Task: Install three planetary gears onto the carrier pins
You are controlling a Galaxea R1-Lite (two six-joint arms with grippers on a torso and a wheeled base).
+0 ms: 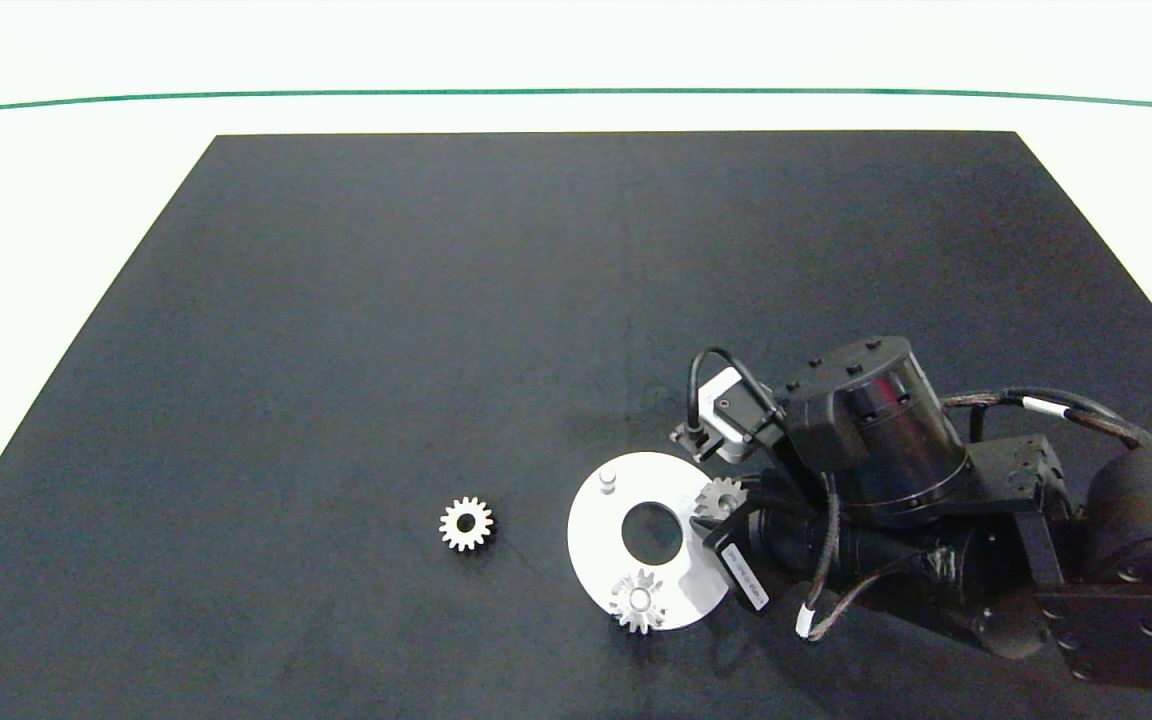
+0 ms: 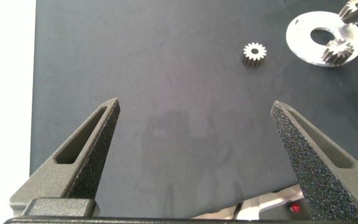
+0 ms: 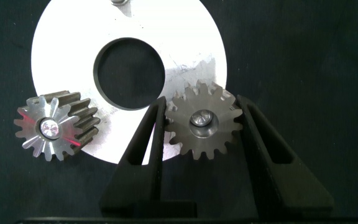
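Three small silver-grey metal spur gears with pointed teeth are showing around the flat white ring-shaped disc point(image 1: 591, 540), which is lying on the matte black mat point(image 1: 386, 330) and serving here as the landmark. Nearest the camera, one gear point(image 1: 638, 601) is sitting on the disc's near rim, its teeth overhanging the edge, with a whitish round-topped pin point(image 3: 48, 128) showing in its bore. At the disc's right rim, the second gear point(image 3: 204, 121) is resting on a pin whose rounded top is showing through the centre bore; the right gripper point(image 3: 202, 134) is reaching in from the right, and its two dark grey fingers point(image 3: 146, 146) are flanking this gear closely on both sides, so it is grasping the gear or very nearly so. A white label with small print on that arm is showing beside the disc, but the writing is too small to read. Left of the disc, well apart from it, the third gear point(image 1: 466, 523) is lying flat on the mat. On the disc's far rim, a bare short whitish pin point(image 1: 607, 478) is standing upright. The left gripper point(image 2: 194, 124) is hovering over bare mat far left of the disc, its rough-textured wedge fingers spread wide and holding nothing.
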